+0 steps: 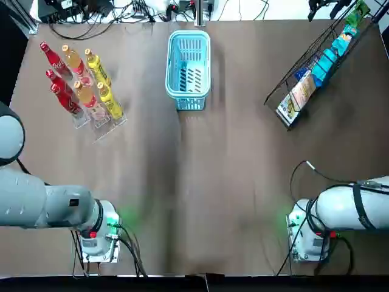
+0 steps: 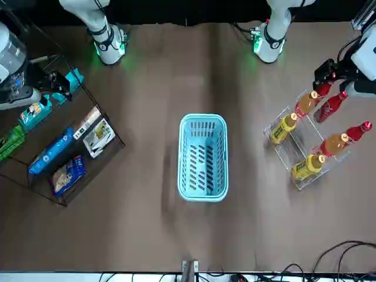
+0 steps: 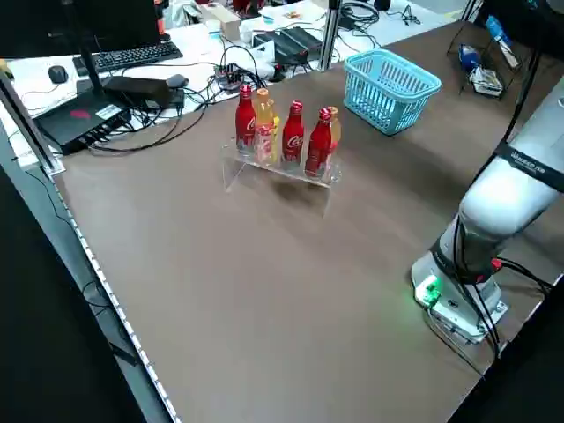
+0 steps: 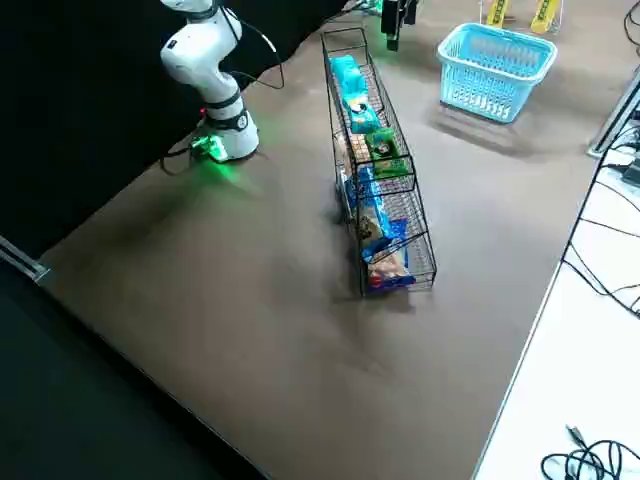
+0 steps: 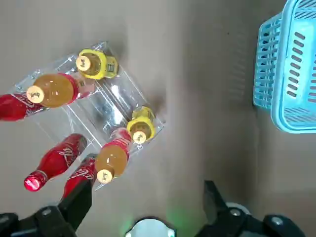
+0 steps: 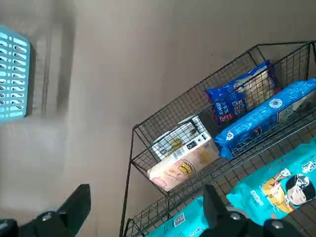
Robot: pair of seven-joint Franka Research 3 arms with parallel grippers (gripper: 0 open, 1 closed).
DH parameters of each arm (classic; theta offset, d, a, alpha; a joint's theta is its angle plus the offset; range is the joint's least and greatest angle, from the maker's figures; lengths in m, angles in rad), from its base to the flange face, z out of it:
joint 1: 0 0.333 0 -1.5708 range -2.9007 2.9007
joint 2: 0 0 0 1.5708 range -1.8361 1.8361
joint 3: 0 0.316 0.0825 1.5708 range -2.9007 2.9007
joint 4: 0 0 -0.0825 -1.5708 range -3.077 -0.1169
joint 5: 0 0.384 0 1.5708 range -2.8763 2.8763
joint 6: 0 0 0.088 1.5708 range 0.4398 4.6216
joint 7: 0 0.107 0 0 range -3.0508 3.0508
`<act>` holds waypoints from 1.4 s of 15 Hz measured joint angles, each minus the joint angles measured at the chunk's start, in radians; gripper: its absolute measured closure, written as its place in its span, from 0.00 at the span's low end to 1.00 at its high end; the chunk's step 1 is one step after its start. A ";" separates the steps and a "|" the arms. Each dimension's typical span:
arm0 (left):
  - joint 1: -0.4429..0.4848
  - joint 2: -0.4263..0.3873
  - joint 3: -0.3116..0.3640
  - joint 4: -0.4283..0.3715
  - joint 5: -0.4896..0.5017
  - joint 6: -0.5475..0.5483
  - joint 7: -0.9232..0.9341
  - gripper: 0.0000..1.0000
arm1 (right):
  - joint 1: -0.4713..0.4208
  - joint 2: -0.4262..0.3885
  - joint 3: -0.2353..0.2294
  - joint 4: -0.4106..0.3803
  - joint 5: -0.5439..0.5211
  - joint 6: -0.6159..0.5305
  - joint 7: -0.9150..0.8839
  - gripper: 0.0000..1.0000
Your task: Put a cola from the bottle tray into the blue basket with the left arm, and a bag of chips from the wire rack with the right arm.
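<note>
Three red cola bottles (image 1: 59, 82) stand in the clear bottle tray (image 1: 103, 125) at the far left, beside orange and yellow ones. My left gripper (image 5: 145, 192) hangs open above the tray, level with its red row (image 5: 54, 160); the front view shows it by the nearest cola (image 2: 332, 106). The blue basket (image 1: 189, 34) sits at the far middle with nothing in it. The wire rack (image 1: 322, 61) leans at the far right and holds blue chip bags (image 6: 237, 101) and a tan pack (image 6: 182, 158). My right gripper (image 6: 145, 197) hovers open over the rack's low end.
Orange bottles (image 5: 52, 90) and yellow bottles (image 5: 94, 64) share the tray with the colas. Teal packs (image 6: 276, 190) fill the rack's upper tiers. Cables (image 1: 109, 15) lie beyond the far edge. Both arm bases (image 1: 97, 240) stand at the near edge.
</note>
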 joint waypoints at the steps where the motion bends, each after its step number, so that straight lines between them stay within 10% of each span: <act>1: 0.002 0.000 0.002 0.000 0.000 -0.004 0.000 0.00 | 0.000 0.000 0.000 0.000 0.000 0.000 0.000 0.00; 11: 0.081 0.031 0.012 -0.053 0.025 -0.071 -0.047 0.00 | 0.000 0.000 0.000 0.000 0.000 -0.001 0.002 0.00; 21: 0.270 -0.024 0.014 -0.402 0.061 0.324 0.212 0.00 | -0.060 0.022 -0.017 -0.002 -0.004 -0.001 0.012 0.00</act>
